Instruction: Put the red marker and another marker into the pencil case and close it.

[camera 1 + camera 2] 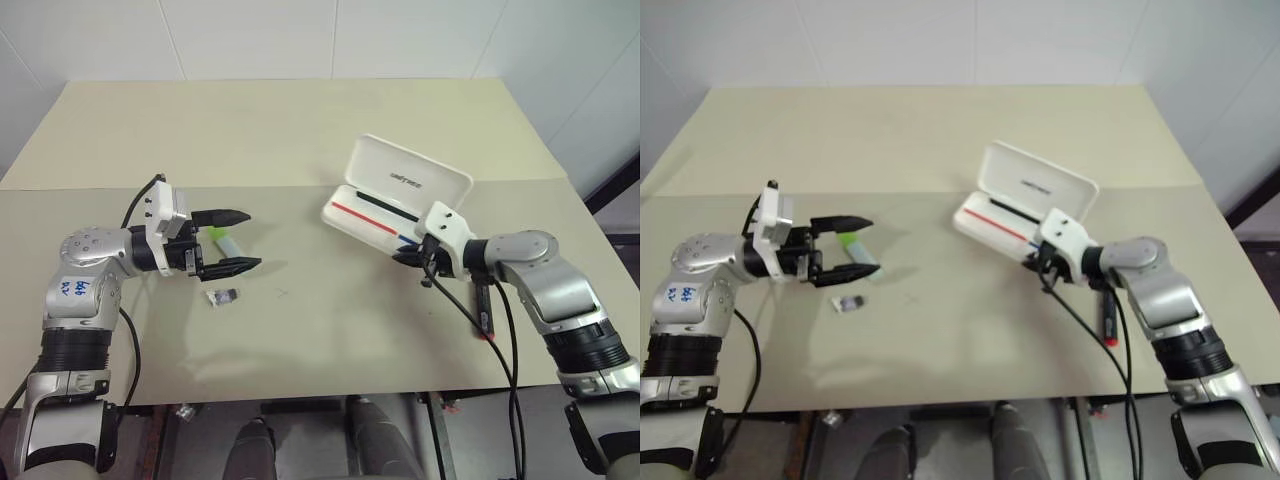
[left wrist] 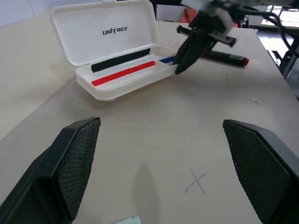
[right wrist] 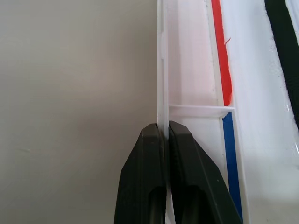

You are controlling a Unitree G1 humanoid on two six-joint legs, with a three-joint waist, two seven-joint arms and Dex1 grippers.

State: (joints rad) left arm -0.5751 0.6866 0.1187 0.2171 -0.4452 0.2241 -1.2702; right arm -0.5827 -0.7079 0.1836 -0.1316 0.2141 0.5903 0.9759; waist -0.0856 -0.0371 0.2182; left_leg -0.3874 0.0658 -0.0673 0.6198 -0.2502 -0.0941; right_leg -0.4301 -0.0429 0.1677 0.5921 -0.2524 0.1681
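The white pencil case (image 1: 410,180) lies open right of the table's middle, lid raised, with a red-and-blue line inside its tray (image 2: 122,73). My right gripper (image 1: 408,255) is shut on the thin front wall of the tray (image 3: 162,70), one finger on each side. The red marker (image 1: 486,310), black with red ends, lies on the table beside my right forearm. The green marker (image 1: 222,240) lies at the left, between and below the fingers of my left gripper (image 1: 253,239). That gripper is open and level, holds nothing, and points toward the case.
A small dark object (image 1: 222,296) lies on the table just in front of my left gripper. A faint blue cross (image 2: 196,182) is drawn on the beige table (image 1: 300,130) between the two grippers. Black cables hang from my right wrist.
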